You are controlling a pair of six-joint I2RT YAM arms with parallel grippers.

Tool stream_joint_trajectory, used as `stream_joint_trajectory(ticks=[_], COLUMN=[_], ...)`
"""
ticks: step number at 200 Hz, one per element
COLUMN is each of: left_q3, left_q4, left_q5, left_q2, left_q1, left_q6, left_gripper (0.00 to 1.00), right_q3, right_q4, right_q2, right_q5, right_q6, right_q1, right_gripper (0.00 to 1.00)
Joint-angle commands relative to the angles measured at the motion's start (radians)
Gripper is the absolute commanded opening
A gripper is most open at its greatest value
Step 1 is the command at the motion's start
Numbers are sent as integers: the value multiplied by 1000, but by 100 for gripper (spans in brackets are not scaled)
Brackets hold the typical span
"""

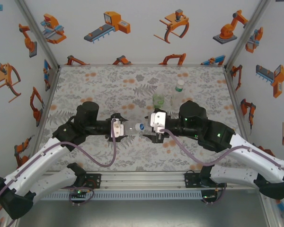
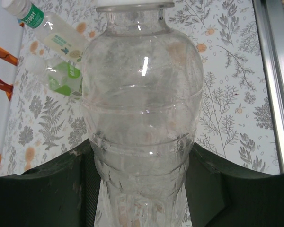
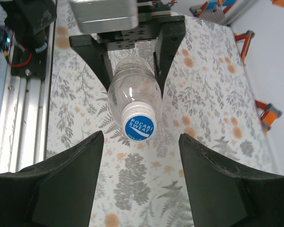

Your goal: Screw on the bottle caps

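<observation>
I had the left end effector clamped on the light, crushable bottle. The right end effector stood apart — the slick cap wanted pinching across its sides.

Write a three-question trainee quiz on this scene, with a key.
1. True or false: the left claw grips the bottle.
2. The cap on that bottle is: A white, B blue, C green.
3. Is the right claw open or shut?
Key: 1 true; 2 B; 3 open, its fingers still short of the cap.
</observation>
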Motion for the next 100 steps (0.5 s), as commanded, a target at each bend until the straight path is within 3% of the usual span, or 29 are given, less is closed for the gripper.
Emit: stream_joint_trajectory(ticks=[1,63,100], left_q3=[8,10,12], left_q4=[-21,-22,-22], left_q5=[50,51,52], left_q2=[2,10,14], left_q1=[-3,-3,-3], left_q6=[23,21,21], left_gripper=[0,0,0], right_q3=[28,8,-3], right_q4=[-20,42,47], right_q2=[11,43,49], right_q5=[-72,-110,-97], right_q6=[-141,-140,-138], right_q1=[-3,-2,-2], right_gripper=[59,45,45])
